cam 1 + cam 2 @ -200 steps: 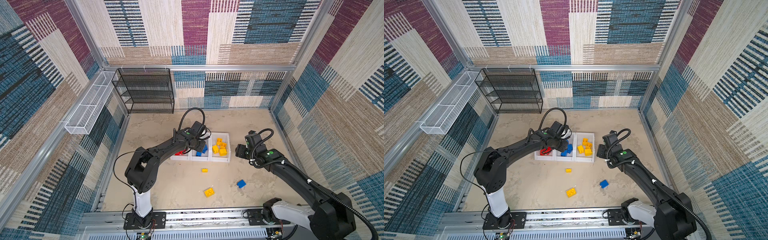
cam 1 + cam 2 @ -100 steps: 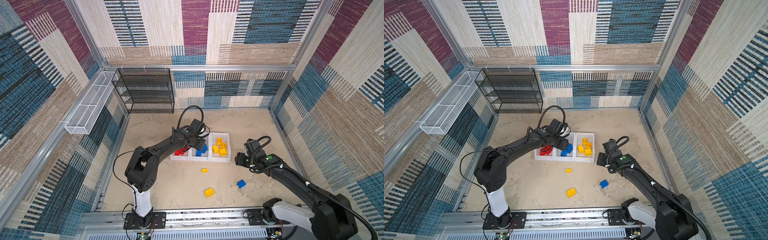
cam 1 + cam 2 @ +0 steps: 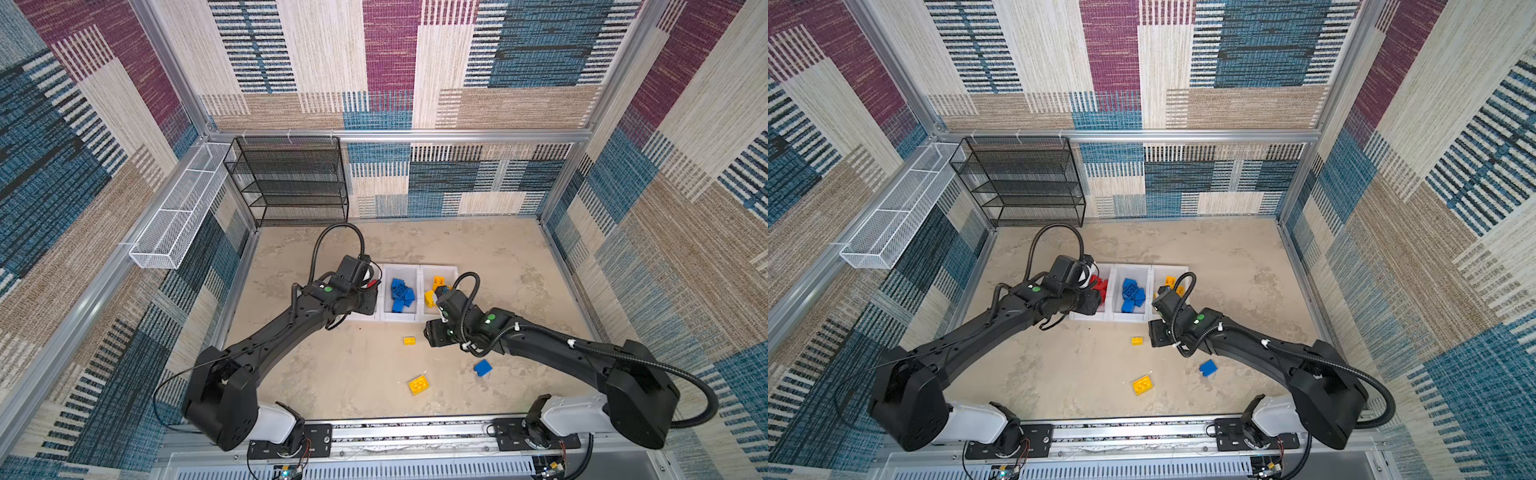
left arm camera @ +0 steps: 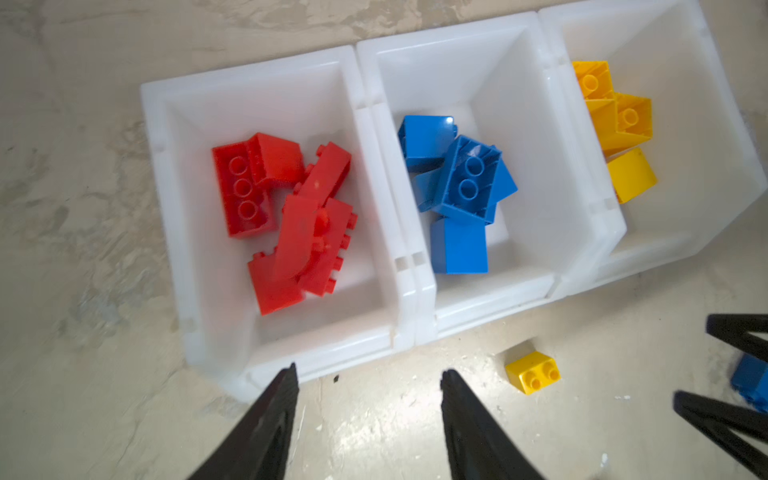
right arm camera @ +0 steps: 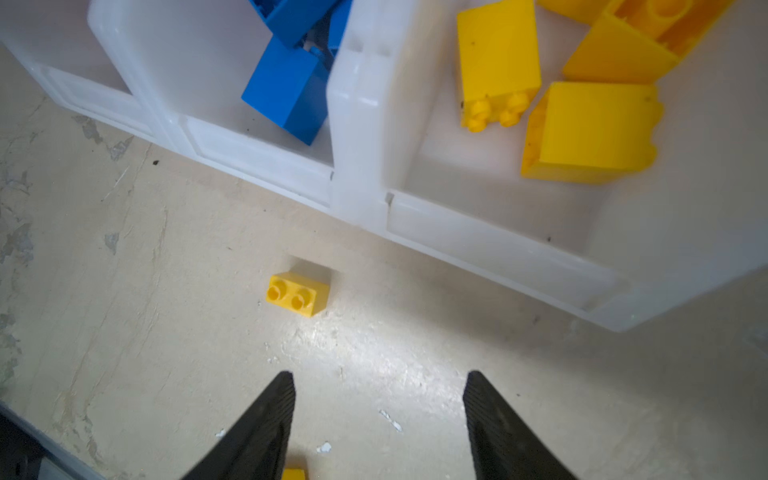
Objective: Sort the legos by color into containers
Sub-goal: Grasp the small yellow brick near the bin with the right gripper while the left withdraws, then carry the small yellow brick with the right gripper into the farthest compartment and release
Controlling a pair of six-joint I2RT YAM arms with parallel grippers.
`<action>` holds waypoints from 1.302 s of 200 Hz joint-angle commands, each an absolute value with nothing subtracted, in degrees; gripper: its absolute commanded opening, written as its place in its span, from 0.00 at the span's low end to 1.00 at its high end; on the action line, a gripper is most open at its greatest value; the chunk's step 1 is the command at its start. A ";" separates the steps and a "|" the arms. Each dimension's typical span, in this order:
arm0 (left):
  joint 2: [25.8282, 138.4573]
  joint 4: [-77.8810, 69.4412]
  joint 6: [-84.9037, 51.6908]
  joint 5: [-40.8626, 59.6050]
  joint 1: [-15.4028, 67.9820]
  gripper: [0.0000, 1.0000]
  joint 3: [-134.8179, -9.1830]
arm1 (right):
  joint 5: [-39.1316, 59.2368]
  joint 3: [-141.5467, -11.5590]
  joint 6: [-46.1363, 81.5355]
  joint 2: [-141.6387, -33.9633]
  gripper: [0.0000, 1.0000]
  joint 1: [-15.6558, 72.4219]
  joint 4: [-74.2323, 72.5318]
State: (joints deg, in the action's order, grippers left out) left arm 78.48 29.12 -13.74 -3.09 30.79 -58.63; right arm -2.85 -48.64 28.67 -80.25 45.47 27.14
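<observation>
Large yellow brick (image 3: 418, 384): closest to the rail, loose on the table (image 3: 353, 374), studs up, nobody on it.
Blue brick (image 3: 482, 368): loose as well, tucked beside the right forearm, unsorted.
Small yellow brick (image 5: 298, 294): the likely target, I'd say. It sits studs up just in front of the bins, and in both top views its long axis runs roughly along the bin row.
Right gripper (image 5: 379, 376): jaws about half apart and nothing between them. It hangs low over bare table, with the brick ahead of its tips and off to one finger's side, not centred in the gap.
Line-up: in a top view the brick lies just to the left of this gripper, so it would need a short sideways shift before closing across the brick's narrow width.
Yellow bin (image 5: 478, 237): behind the brick and to the right, already holding several yellow pieces, so a short carry.
Blue bin (image 4: 449, 41): the middle one, blues inside.
Red bin (image 4: 257, 79): reds inside.
Left gripper (image 4: 370, 370): parted, empty, over the red bin's front edge.
Nearer arm: the right one, by my read.
</observation>
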 commanded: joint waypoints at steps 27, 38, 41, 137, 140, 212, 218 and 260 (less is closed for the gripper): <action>66.80 30.73 -19.17 -6.76 28.61 0.59 -49.42 | -8.15 -56.06 36.81 -89.77 0.67 50.40 28.21; 65.06 30.76 -19.66 -6.84 28.35 0.59 -48.00 | -9.02 -58.09 38.42 -91.96 0.67 51.59 29.31; 64.66 30.84 -19.75 -6.85 28.25 0.60 -47.66 | -9.22 -58.53 38.88 -92.54 0.67 51.93 29.54; 61.58 29.72 -20.69 -5.03 27.86 0.60 -43.65 | -10.72 -64.61 43.76 -103.24 0.58 54.75 33.51; 61.44 29.62 -20.76 -4.99 27.86 0.60 -43.41 | -10.71 -64.69 43.77 -103.33 0.57 54.76 33.49; 59.90 29.10 -21.58 -4.92 27.86 0.60 -41.66 | -9.93 -64.52 42.81 -103.44 0.33 54.76 32.21; 59.91 29.09 -21.62 -4.86 27.86 0.60 -41.71 | -9.92 -64.43 42.52 -103.21 0.32 54.68 32.12; 59.96 29.71 -21.89 -3.63 27.86 0.60 -42.62 | -12.30 -63.12 40.18 -95.25 0.30 54.60 34.79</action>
State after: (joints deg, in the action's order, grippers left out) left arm 59.99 30.22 -20.86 -4.80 27.88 -41.87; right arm -9.58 -63.13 42.00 -100.16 54.68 33.06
